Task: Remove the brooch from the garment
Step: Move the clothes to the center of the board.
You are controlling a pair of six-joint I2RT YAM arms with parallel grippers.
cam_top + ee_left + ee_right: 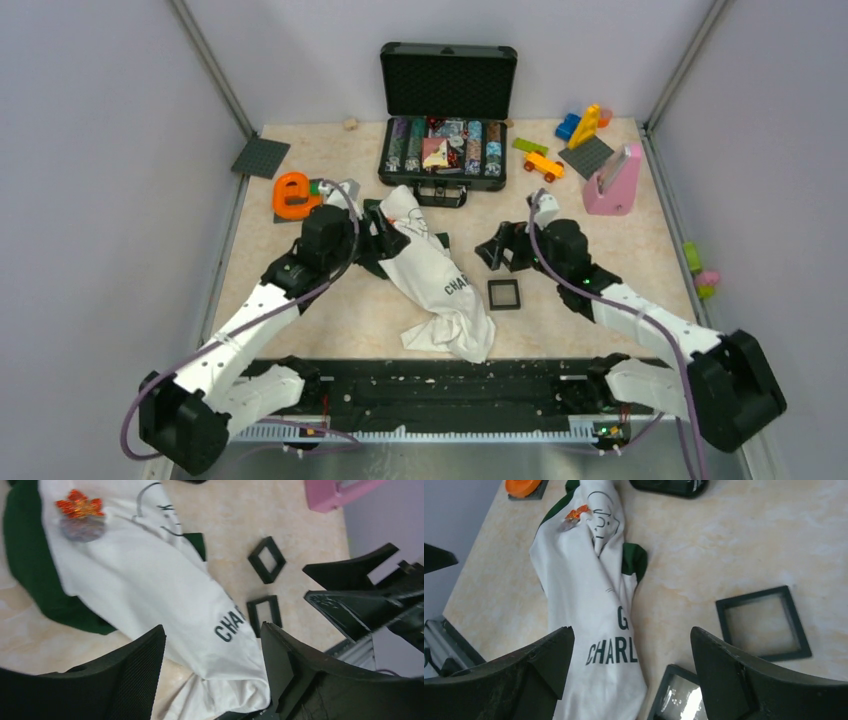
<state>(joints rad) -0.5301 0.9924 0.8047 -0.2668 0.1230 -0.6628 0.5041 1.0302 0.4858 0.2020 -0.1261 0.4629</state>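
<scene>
The garment (pixel 440 285) is a white shirt with green trim and dark lettering, lying crumpled mid-table. The brooch (pixel 79 504) is a tiny orange-red leaf-like pin on the white cloth near the shirt's far end, also seen in the right wrist view (pixel 576 513). I can just make it out in the top view. My left gripper (pixel 212 630) is open and empty, held over the shirt's far end, close to the brooch. My right gripper (pixel 631 630) is open and empty, over the shirt's right edge and a black frame.
Two small black square frames (pixel 764 622) (pixel 679 692) lie right of the shirt. An open black case (pixel 445 150) stands behind it. A large orange letter "e" (pixel 292 195) is at the left. An orange toy car (pixel 543 165), bricks and a pink holder (pixel 615 180) are at the back right.
</scene>
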